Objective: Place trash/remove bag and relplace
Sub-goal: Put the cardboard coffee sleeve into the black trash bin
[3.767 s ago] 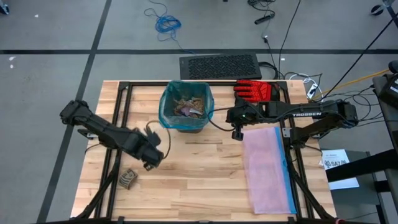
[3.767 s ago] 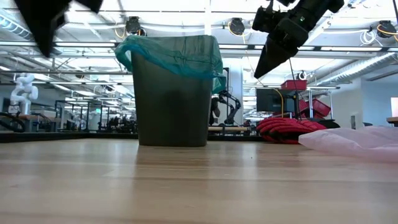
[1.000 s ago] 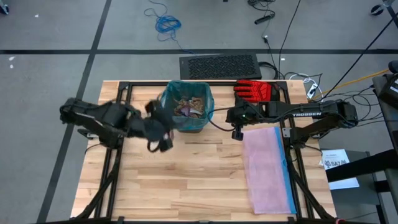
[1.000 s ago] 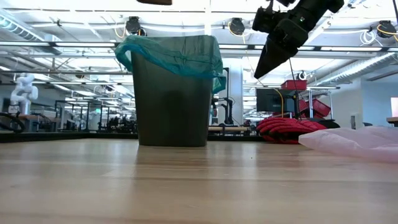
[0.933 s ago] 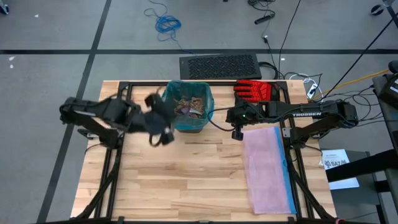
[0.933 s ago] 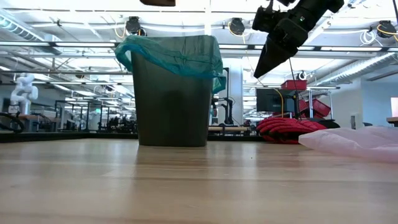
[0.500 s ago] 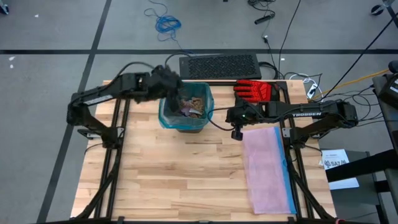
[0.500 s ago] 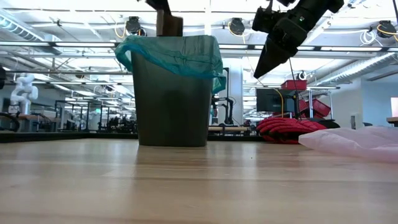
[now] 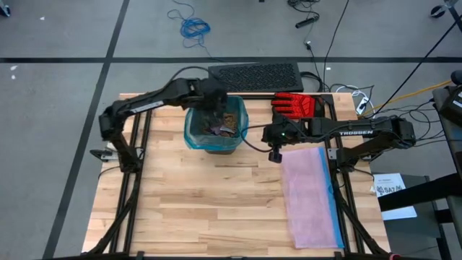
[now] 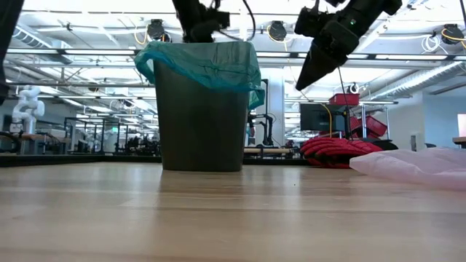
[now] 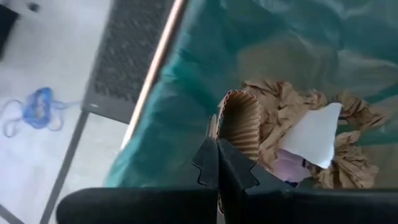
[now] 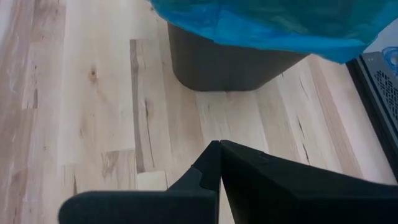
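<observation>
Left gripper [image 11: 217,163]: hovering over the bag [image 9: 193,135], pinching a corrugated scrap [image 11: 239,122].
Scrap: looking light, crushable; edge grip suiting.
Right gripper [image 12: 219,163]: waiting closed, empty.

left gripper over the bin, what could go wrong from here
The left gripper is shut on a corrugated cardboard scrap above the bag-lined bin. It sits near the rim, so a release here might drop the scrap onto the bag edge or outside. Lowering further could snag the thin liner. The right gripper hangs close beside the bin, leaving little room.
</observation>
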### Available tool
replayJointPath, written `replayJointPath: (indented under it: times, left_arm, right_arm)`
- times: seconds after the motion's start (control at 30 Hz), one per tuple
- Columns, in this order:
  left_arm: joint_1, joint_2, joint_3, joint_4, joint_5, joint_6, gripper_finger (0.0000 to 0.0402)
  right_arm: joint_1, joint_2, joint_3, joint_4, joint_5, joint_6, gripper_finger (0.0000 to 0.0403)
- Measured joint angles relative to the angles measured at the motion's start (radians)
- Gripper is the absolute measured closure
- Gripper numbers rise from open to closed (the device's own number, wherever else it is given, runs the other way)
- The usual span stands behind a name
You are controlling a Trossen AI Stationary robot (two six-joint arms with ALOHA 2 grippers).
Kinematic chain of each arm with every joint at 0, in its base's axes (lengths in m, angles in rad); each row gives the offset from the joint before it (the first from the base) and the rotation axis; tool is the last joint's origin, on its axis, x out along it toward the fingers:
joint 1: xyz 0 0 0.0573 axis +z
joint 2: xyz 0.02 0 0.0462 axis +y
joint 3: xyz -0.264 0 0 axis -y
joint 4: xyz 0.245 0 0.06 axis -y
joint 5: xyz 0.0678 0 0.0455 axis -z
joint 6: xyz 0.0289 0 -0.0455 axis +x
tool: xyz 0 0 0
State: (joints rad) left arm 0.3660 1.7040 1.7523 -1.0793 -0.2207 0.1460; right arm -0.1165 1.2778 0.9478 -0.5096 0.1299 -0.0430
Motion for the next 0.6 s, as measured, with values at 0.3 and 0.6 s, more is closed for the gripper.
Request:
replayJointPath:
  times: [0.3,0.6]
  left_arm:
    - [0.001,0.087,0.0,0.001,0.011,0.077,0.0394]
    - [-0.022,0.075,0.014,-0.014,0.011,0.102,0.031]
  right_arm:
    - [-0.006,0.0,0.0,-0.018,0.0,-0.012,0.0403]
    - [-0.009,0.0,0.0,-0.02,0.0,-0.03,0.0403]
